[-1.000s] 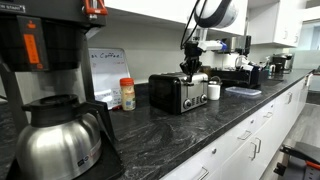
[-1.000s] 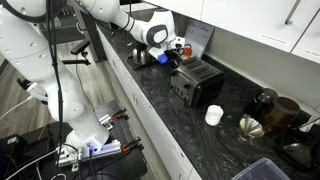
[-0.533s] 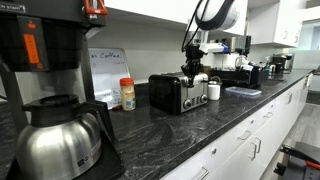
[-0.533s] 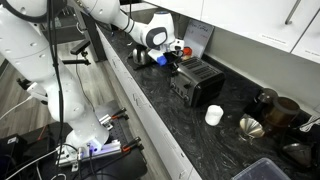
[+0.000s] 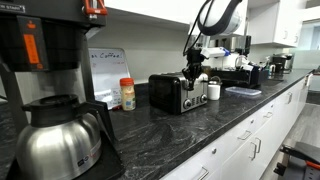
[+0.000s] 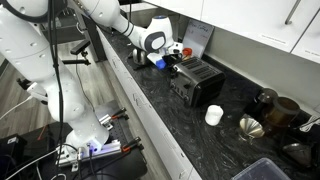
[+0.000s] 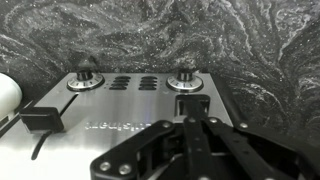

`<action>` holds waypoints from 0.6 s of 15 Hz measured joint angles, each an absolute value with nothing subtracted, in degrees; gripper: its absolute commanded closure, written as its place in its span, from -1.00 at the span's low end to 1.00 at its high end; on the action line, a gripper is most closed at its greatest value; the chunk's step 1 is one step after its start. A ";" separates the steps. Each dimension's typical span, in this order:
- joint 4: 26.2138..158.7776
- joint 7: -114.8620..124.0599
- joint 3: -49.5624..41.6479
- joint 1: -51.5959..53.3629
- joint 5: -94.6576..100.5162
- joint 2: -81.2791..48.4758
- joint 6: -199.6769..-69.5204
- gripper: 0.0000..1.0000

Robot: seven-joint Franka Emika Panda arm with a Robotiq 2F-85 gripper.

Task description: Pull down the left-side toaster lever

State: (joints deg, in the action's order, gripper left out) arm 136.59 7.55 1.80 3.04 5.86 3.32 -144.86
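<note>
Toaster (image 5: 178, 94) on dark marbled counter (image 5: 230, 125), between coffee maker (image 5: 45, 90) and white cup (image 5: 213, 91). Gripper (image 7: 195, 125) fingers pressed together, holding nothing, just in front of toaster end panel. Black lever (image 7: 42, 118) left of it in wrist view.

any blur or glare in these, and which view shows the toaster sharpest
Wrist view: almost colourless, the gripper close and soft, the knobs on the toaster crisp, so it is sharpest here. In an exterior view the carafe looms in front with bright reflections and the counter shines; the toaster is small. In an exterior view the toaster is evenly lit, small, no strong glare.
</note>
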 measured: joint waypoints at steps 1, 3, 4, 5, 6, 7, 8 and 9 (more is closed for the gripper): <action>136.91 7.55 1.79 3.04 5.84 3.32 -145.42 1.00; 137.45 7.55 1.73 3.03 5.78 3.31 -146.35 1.00; 137.67 7.55 1.72 3.03 5.71 3.31 -146.66 1.00; 137.90 7.55 1.70 3.03 5.64 3.31 -146.90 1.00; 138.14 7.55 1.70 3.03 5.63 3.31 -147.20 1.00; 138.38 7.53 1.70 3.03 5.63 3.31 -147.61 1.00; 138.66 7.52 1.70 3.03 5.63 3.31 -148.01 1.00; 138.98 7.52 1.70 3.03 5.63 3.30 -148.36 1.00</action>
State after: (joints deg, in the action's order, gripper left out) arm 138.98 7.52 1.70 3.03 5.63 3.30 -148.36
